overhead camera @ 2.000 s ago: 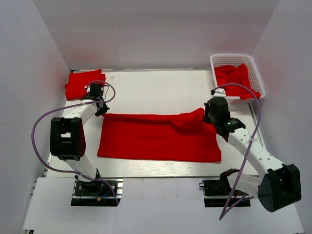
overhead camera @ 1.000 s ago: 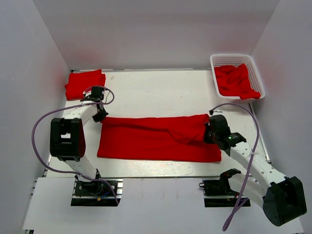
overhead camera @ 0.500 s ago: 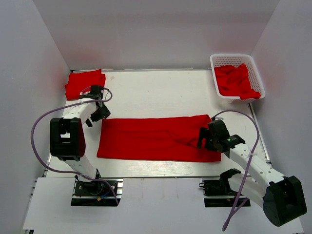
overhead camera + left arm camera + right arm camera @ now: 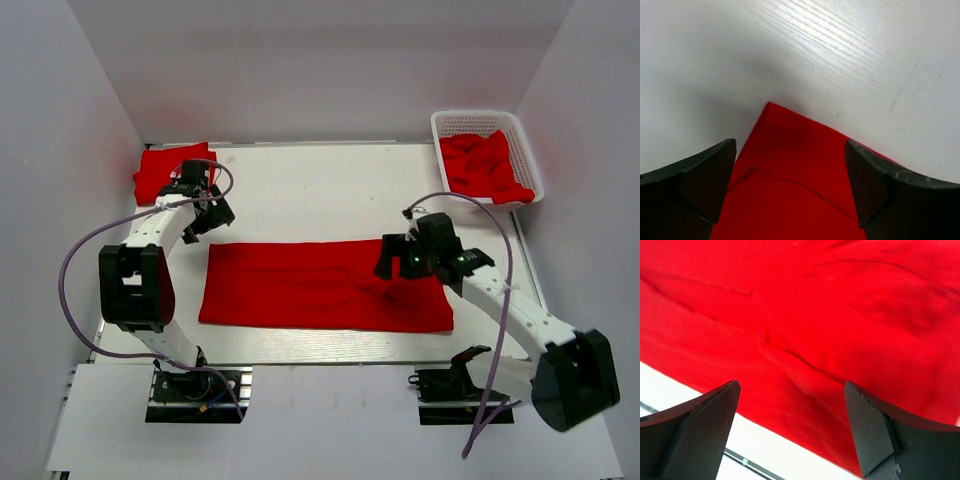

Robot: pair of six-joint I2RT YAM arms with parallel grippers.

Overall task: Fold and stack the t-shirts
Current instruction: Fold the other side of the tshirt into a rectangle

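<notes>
Seen from above, a spread t-shirt (image 4: 320, 285), bright red and folded into a long band, lies flat across the middle of the white bench (image 4: 320, 190), running left to right. A folded t-shirt (image 4: 165, 170) sits at the far left corner of the bench, and crumpled t-shirts (image 4: 485, 165) fill a white lattice basket (image 4: 485, 121) at the far right corner. The left tool (image 4: 212, 222) hangs just beyond the band's far left corner, between it and the folded t-shirt. The right tool (image 4: 384, 262) hangs over the band's right part, near its far edge. From the left wrist, both dark fingers (image 4: 695, 185) stand wide apart at the lower corners of the view, gripping nothing. Between them one corner of the red cloth lies flat on the bench, with a folded edge crossing it and bare white bench beyond. From the right wrist, the fingers (image 4: 700, 430) are likewise spread wide and empty. Creased red cloth fills almost the whole view beneath them, a raised ridge running down its middle. A strip of white bench shows along the lower left, past the cloth's edge. Neither tool touches the cloth.
</notes>
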